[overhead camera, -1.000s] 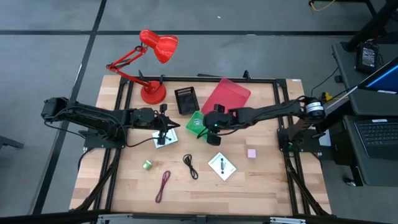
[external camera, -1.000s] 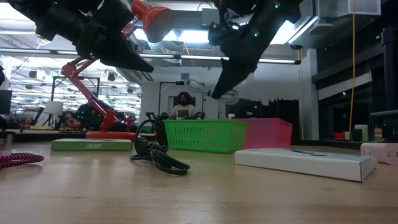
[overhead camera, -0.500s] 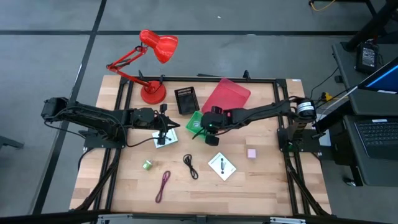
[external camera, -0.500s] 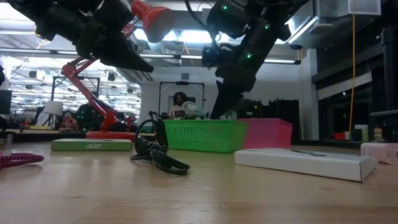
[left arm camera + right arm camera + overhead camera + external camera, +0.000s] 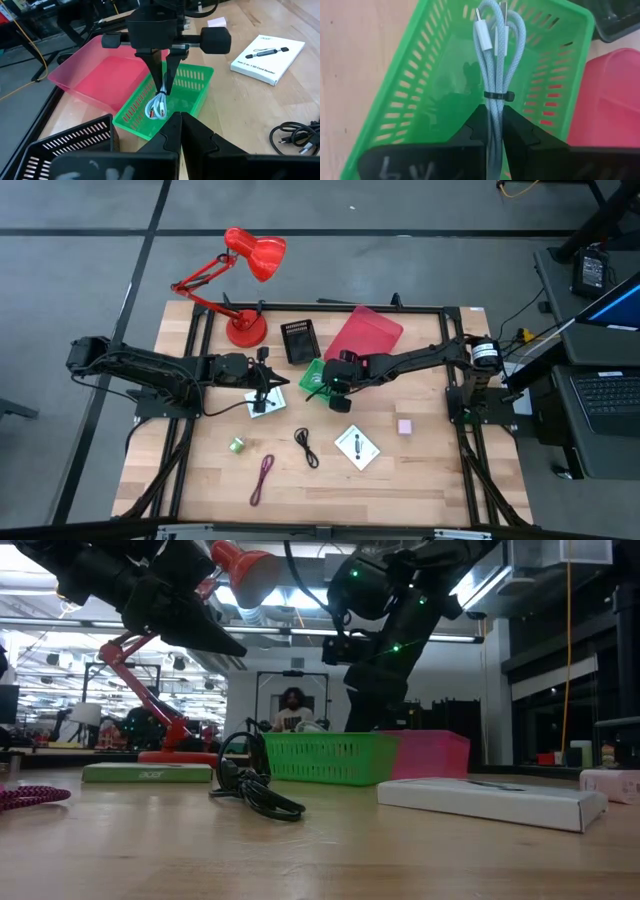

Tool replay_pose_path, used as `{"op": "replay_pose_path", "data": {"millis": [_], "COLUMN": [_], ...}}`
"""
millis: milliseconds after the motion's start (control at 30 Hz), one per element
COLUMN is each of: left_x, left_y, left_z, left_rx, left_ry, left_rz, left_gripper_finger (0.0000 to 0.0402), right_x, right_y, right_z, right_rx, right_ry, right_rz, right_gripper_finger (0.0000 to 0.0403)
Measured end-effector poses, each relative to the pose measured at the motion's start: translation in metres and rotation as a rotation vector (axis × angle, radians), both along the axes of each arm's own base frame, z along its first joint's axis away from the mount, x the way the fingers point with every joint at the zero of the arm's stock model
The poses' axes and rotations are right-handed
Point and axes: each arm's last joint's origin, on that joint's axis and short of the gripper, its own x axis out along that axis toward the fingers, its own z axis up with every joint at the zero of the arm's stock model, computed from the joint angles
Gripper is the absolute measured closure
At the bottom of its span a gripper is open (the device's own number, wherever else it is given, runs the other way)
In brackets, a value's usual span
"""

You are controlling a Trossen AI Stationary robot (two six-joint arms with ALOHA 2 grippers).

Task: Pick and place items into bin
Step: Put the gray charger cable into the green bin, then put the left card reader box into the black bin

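My right gripper (image 5: 326, 386) stands over the green basket (image 5: 312, 376), just opening around a pale blue braided cable bundle (image 5: 495, 60) with silver plugs. My left gripper (image 5: 262, 391) hovers shut above a white card (image 5: 266, 406), touching nothing. A second white card (image 5: 357, 447), the black cable (image 5: 306, 448), maroon cable (image 5: 263, 478), green roll (image 5: 237, 444) and pink cube (image 5: 405, 426) lie flat on the table's near half. My right gripper has the blue cable bundle between its two fingers, just behind the black tie (image 5: 496, 95), with the fingers along the bundle. The fingers (image 5: 161, 75) come from above, pointing down. The bundle hangs below them, its plug ends (image 5: 156, 111) lowest, inside the green basket.
A pink bin (image 5: 366, 332) sits just beyond the green basket, and a black slotted basket (image 5: 298, 340) to its left. The red desk lamp (image 5: 245, 280) stands at the far left corner. A person (image 5: 292, 710) shows in the room behind.
My right gripper has moved down and slightly toward the table's left, carrying the blue cable down into the green basket. It has just begun to open around the cable.
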Motion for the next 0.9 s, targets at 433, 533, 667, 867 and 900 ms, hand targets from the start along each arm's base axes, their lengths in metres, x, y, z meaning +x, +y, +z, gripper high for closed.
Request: {"op": "replay_pose_path", "data": {"millis": [433, 533, 667, 867, 900], "left_x": [0.000, 0.000, 0.000, -0.001, -0.002], "left_y": [0.000, 0.000, 0.000, 0.000, 0.000], "left_z": [0.000, 0.000, -0.001, -0.002, -0.004], "left_rx": [-0.001, -0.001, -0.002, -0.051, -0.074], "left_ry": [0.001, 0.002, 0.006, 0.018, 0.034], "left_rz": [-0.002, -0.002, -0.002, 0.020, 0.027], "left_gripper_finger": [0.0398, 0.0398, 0.0398, 0.0398, 0.0398], "right_x": [0.000, 0.000, -0.001, 0.000, 0.000], "right_y": [0.000, 0.000, 0.000, 0.001, 0.002], "right_z": [0.000, 0.000, 0.005, 0.030, 0.034], "right_rx": [-0.001, -0.002, -0.013, -0.018, -0.018], "right_ry": [0.001, 0.001, -0.007, -0.075, -0.084], "right_rz": [0.002, 0.002, 0.021, 0.024, 0.027], "right_gripper_finger": [0.0351, 0.0352, 0.0351, 0.0350, 0.0350]}}
